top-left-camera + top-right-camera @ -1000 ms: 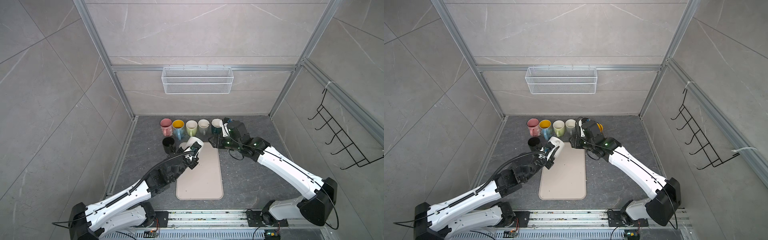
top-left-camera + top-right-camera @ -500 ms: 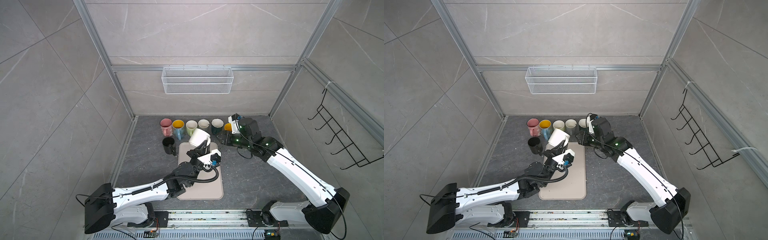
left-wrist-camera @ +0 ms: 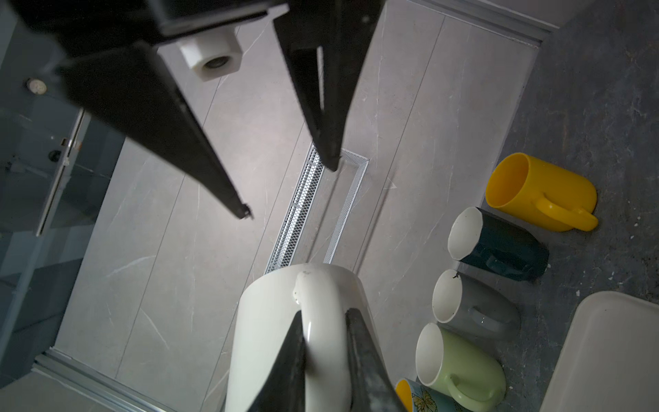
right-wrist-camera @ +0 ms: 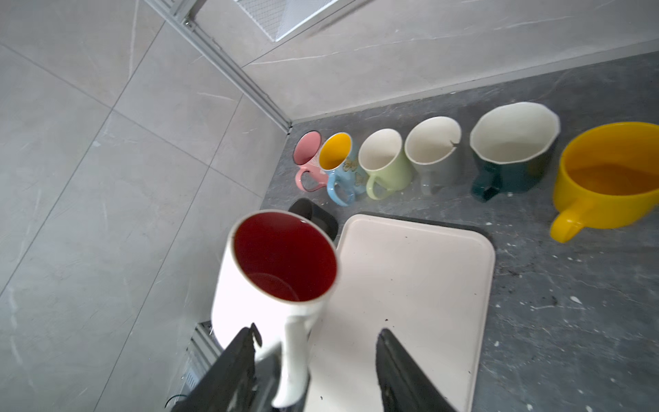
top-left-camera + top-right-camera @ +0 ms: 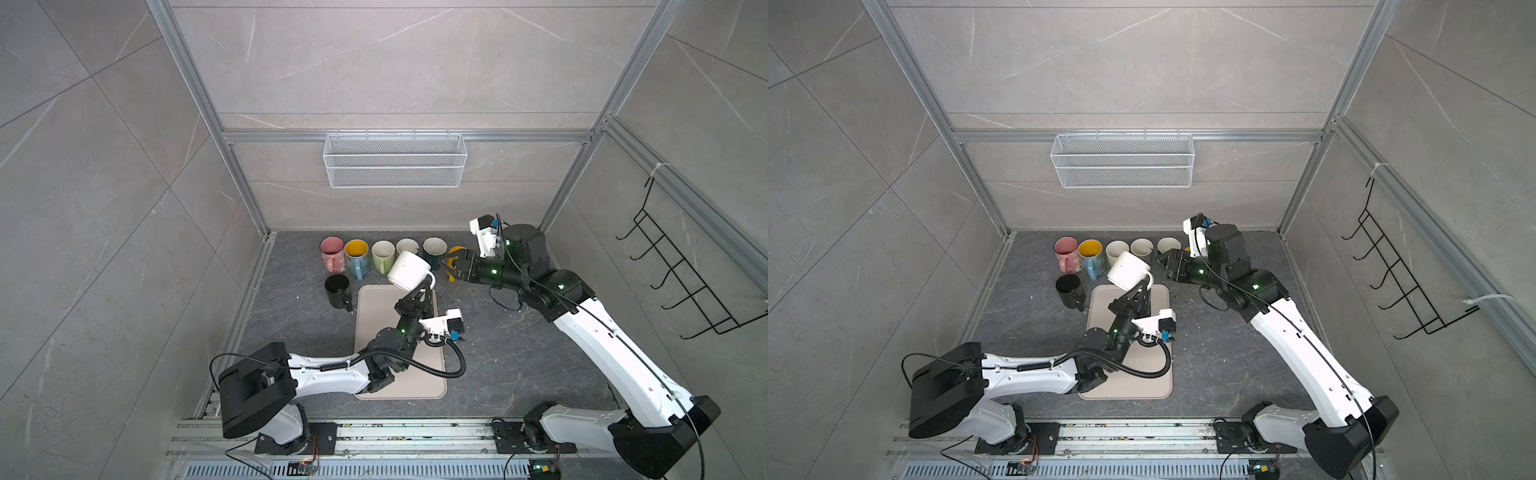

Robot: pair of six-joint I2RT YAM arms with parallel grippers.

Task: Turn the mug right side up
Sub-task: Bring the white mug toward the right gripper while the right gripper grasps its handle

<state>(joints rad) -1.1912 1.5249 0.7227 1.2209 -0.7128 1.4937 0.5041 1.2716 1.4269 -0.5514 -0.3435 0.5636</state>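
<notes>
My left tool (image 5: 424, 289) has lifted the white mug (image 5: 409, 270) off the mat (image 5: 374, 303) by its handle. It hangs mid-frame, tilted, not yet upright. My right tool (image 5: 445, 268) waits half-open, empty.

Six mugs stand upright in a row along the back wall before me: pink mug (image 4: 307, 149), blue mug (image 4: 342, 171), green mug (image 4: 387, 164), grey mug (image 4: 437, 160), teal mug (image 4: 513, 174), yellow mug (image 4: 606, 203). A black mug (image 5: 337, 291) stands just beside the tray (image 5: 370, 307). A wire basket (image 5: 395, 166) hangs on the wall above.
</notes>
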